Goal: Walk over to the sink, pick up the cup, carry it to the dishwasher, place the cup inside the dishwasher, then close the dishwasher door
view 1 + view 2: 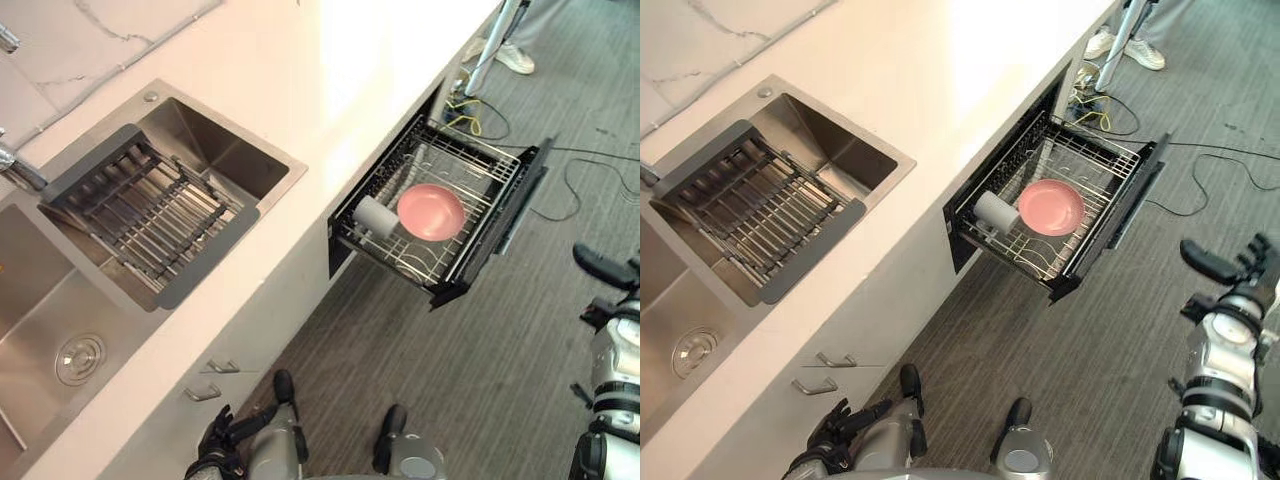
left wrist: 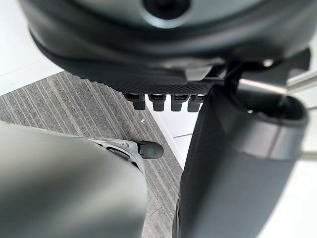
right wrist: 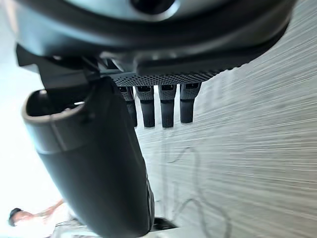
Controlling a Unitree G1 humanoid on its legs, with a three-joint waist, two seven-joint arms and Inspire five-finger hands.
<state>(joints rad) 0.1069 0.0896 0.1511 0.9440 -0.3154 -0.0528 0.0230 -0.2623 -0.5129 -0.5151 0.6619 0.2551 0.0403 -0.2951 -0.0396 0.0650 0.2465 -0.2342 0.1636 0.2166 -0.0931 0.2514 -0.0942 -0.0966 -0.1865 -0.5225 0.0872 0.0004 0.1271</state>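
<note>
- White countertop (image 1: 300, 60) ran along the robot's left; grey striped floor (image 1: 430, 360) lay to the right.
- Steel sink (image 1: 215, 145) was set into the countertop, with a grey slatted drain rack (image 1: 150, 215) laid across it.
- Dishwasher drawer (image 1: 500, 225) stood pulled out below the counter edge, its wire basket (image 1: 470, 170) exposed.
- Pink plate (image 1: 431, 211) rested in the basket.
- Cup (image 1: 376, 216), pale grey, lay on its side in the basket, just beside the plate on the counter side.
- Left hand (image 1: 215, 440) hung low near the cabinet front, fingers (image 2: 158, 101) relaxed and loosely spread, holding nothing.
- Right hand (image 1: 603, 266) was raised over the floor, well apart from the drawer, fingers (image 3: 167, 106) straight, nothing in its grasp.
- Two cabinet handles (image 1: 222, 367) showed below the sink.
- A person's shoe (image 1: 515, 60) and loose cables (image 1: 580, 165) lay beyond the drawer.
</note>
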